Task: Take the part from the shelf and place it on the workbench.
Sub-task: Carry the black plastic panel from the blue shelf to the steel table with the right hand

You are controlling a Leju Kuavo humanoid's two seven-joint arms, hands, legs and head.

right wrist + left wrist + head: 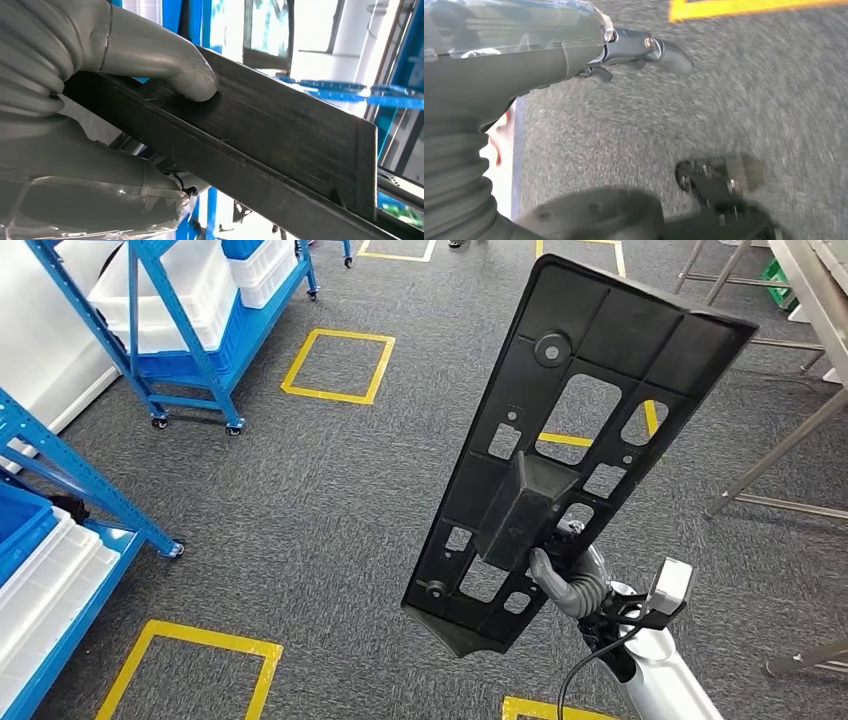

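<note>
A long black plastic part (575,440), flat with ribs and several cut-outs, stands raised and tilted in the head view, its lower end near the picture's bottom. My right hand (568,575) grips it near that lower end. In the right wrist view the thick grey thumb (192,82) presses on the part's dark edge (280,135), with the hand (95,130) wrapped around it. My left hand (574,50) hangs above the grey carpet, its dark fingers (659,47) holding nothing.
Blue wheeled shelf racks (190,335) with white bins stand at the far left, and another blue rack (60,540) at the near left. Metal bench legs (780,450) rise at the right. Yellow taped squares (338,365) mark the carpet.
</note>
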